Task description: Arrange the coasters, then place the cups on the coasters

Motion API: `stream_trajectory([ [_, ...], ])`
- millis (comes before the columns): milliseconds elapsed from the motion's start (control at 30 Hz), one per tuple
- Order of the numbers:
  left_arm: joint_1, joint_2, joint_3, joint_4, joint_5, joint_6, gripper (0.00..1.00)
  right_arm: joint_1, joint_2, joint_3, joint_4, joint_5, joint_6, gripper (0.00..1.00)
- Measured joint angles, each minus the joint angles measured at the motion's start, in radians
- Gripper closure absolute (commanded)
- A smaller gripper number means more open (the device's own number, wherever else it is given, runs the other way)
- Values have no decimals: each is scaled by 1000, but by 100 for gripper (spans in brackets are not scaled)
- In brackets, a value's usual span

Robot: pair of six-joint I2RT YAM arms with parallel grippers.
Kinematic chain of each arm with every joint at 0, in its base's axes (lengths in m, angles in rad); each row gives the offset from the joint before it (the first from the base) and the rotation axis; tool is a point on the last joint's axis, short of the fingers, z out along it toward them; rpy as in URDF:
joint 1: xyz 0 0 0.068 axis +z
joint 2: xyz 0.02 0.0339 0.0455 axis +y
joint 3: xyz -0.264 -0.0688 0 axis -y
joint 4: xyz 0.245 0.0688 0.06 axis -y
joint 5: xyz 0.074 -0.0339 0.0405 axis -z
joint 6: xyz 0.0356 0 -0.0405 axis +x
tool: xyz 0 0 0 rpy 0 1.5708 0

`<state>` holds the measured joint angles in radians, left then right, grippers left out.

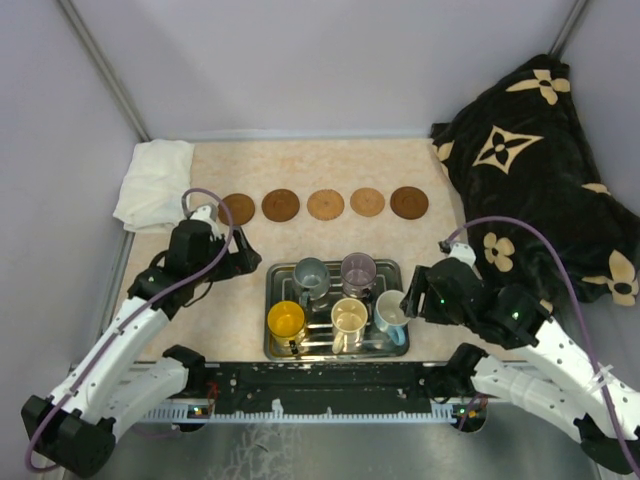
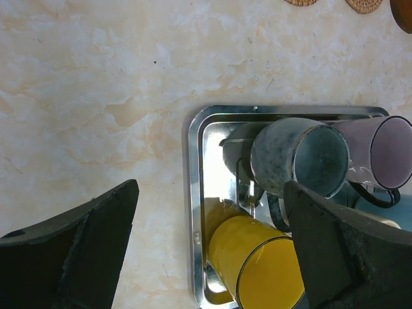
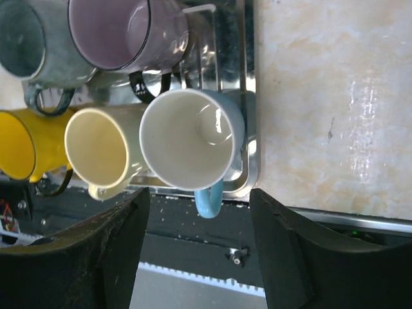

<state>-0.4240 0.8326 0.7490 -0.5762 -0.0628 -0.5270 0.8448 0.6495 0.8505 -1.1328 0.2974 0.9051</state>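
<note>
5 cups [image 1: 349, 316] sit packed in tray [image 1: 267, 305]: grey + purple at its far side; yellow, cream, light blue cup [image 3: 187, 138] at its near side. 5 coasters [image 1: 326, 204] lie in a row beyond tray's far edge, none loaded.

Right gripper [image 3: 199, 196]: jaws part-open above and to the right of light blue cup, nothing gripped as far as visible. Left gripper [image 2: 210, 193]: fully wide, empty, over bare table left of tray.

Handling, est.: mugs rigid, glossy so slippery, prob. light, chip-prone. Neighbours touch, so take handle or rim wall and lift straight up.

Only top view shows whole coaster row. Right wrist view shows clearly the handle pointing off tray's near edge and the cup empty inside.
</note>
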Motion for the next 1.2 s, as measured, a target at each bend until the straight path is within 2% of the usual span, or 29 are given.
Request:
stream_trajectory([
  [233, 0, 27, 0, 23, -9, 2, 0, 4, -28, -21, 2, -110, -41, 39],
  [500, -1, 30, 0, 24, -32, 5, 0, 41, -27, -132, 14, -145, -29, 40],
  [633, -1, 42, 0, 28, -42, 10, 0, 136, 5, -158, 30, -128, -2, 38],
  [833, -1, 70, 0, 32, -45, 12, 0, 273, 147, -160, 86, -82, 29, 38],
  [1000, -1, 71, 0, 38, -48, 12, 0, 281, 184, -177, 109, -46, 43, 39],
  [1200, -1, 71, 0, 39, -51, 13, 0, 281, 177, -183, 126, -4, 68, 44],
])
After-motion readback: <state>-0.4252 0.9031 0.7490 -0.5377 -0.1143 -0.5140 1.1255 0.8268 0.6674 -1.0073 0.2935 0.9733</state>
